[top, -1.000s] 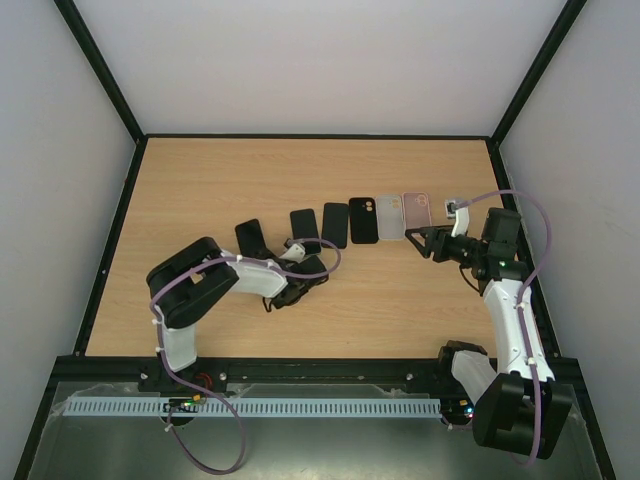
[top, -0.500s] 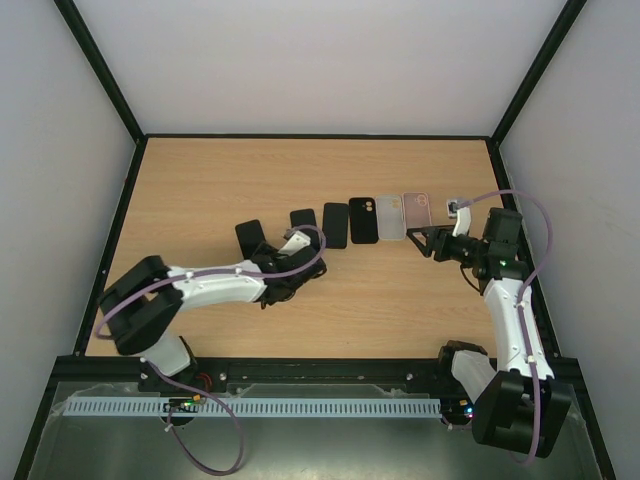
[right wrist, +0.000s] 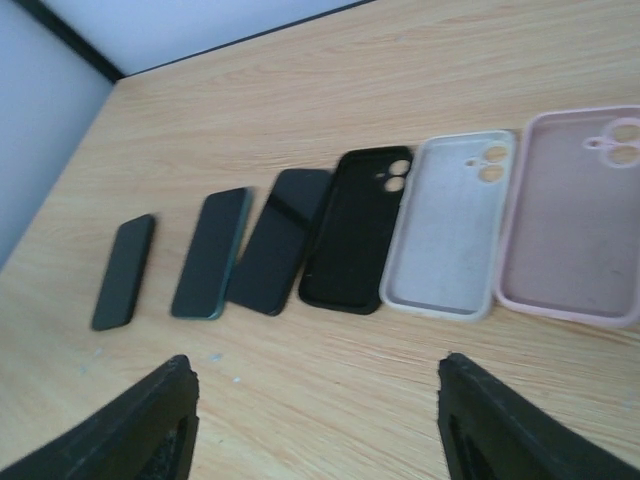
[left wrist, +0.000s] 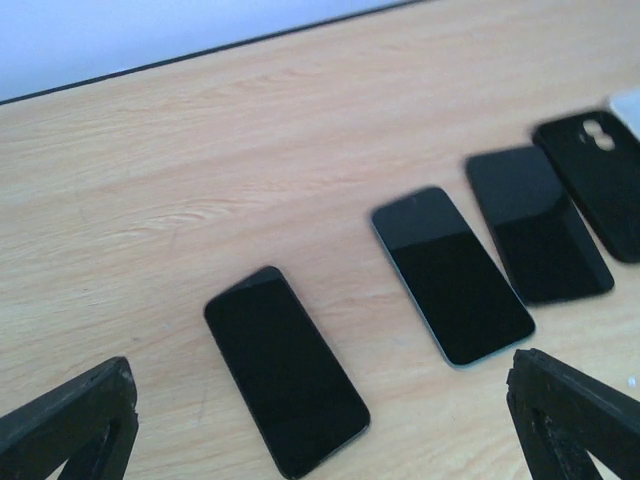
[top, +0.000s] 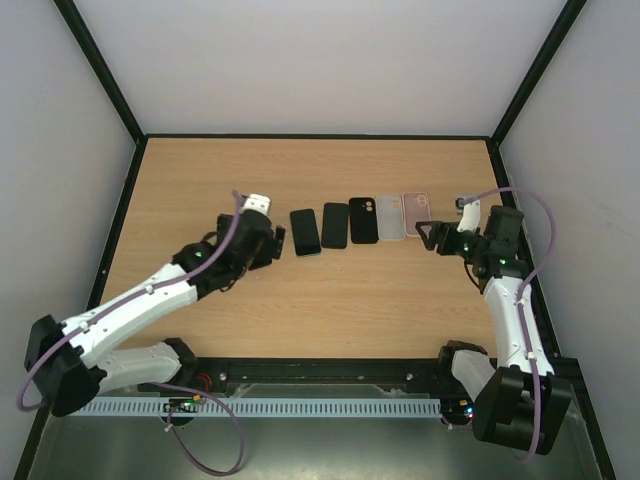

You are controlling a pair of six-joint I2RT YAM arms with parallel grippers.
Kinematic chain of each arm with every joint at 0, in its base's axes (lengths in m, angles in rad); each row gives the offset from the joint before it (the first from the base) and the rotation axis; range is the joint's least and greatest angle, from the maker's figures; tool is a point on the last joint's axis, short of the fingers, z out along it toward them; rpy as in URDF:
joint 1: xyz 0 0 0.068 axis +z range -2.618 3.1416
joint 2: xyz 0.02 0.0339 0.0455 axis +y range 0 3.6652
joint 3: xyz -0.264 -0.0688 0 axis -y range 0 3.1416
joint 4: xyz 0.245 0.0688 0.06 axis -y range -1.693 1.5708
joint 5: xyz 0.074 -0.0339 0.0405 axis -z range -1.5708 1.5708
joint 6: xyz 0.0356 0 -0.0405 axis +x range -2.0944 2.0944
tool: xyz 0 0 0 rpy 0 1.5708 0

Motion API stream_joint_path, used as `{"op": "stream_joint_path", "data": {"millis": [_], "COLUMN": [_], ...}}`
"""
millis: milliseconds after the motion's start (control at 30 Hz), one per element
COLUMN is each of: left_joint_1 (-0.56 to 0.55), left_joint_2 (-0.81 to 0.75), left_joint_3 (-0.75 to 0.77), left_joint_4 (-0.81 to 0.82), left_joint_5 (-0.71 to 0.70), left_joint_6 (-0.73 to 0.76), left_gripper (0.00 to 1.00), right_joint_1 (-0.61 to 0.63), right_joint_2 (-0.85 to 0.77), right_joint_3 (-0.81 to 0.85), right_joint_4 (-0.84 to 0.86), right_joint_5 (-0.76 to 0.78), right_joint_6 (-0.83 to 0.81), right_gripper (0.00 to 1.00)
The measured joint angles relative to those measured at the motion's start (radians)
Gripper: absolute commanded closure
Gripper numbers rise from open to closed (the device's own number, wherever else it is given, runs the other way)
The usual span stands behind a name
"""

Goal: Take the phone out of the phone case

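Three dark phones lie face up in a row on the wooden table. In the left wrist view they are a black phone [left wrist: 285,385], a teal-rimmed phone [left wrist: 452,275] and a black phone [left wrist: 535,225]. An empty black case [left wrist: 600,170] lies to their right. My left gripper [left wrist: 320,445] is open above the leftmost phone and holds nothing. In the top view it [top: 268,242] hides that phone. My right gripper [top: 430,236] is open and empty, just in front of the pink case [top: 417,212]. The teal-rimmed phone [top: 305,232] shows there too.
In the right wrist view the row runs phone [right wrist: 124,270], teal-rimmed phone [right wrist: 212,252], black phone [right wrist: 280,240], black case [right wrist: 358,228], white case [right wrist: 450,225], pink case [right wrist: 575,215]. Black frame rails [top: 120,210] border the table on both sides.
My left arm has stretched out, and its gripper has risen from in front of the row to over the leftmost phone. My right gripper has shifted slightly right.
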Motion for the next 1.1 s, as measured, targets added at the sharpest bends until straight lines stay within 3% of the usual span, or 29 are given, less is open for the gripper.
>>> {"op": "stream_joint_path", "data": {"millis": [33, 67, 333, 567, 767, 1100], "left_joint_1": [0.039, 0.074, 0.368, 0.399, 0.414, 0.415], "left_joint_2": [-0.018, -0.034, -0.105, -0.084, -0.110, -0.330], "left_joint_3": [0.005, 0.006, 0.003, -0.046, -0.049, -0.129], "left_joint_4": [0.001, 0.003, 0.051, 0.084, 0.085, 0.152], "left_joint_5": [0.024, 0.045, 0.290, 0.367, 0.338, 0.280], "left_joint_6": [0.000, 0.000, -0.003, 0.019, 0.027, 0.053], "left_gripper": [0.00, 0.00, 0.00, 0.00, 0.00, 0.00], "right_joint_1": [-0.001, -0.002, -0.003, -0.003, -0.003, -0.003], "right_joint_2": [0.000, -0.002, -0.128, -0.341, -0.299, -0.309], "right_joint_3": [0.000, 0.000, 0.015, -0.032, -0.033, -0.033], "right_joint_4": [0.008, 0.019, 0.108, 0.234, 0.234, 0.232], "right_joint_5": [0.032, 0.076, 0.374, 0.613, 0.602, 0.588], "right_joint_6": [0.008, 0.016, 0.085, 0.238, 0.282, 0.281], "right_gripper": [0.03, 0.02, 0.02, 0.02, 0.03, 0.02]}}
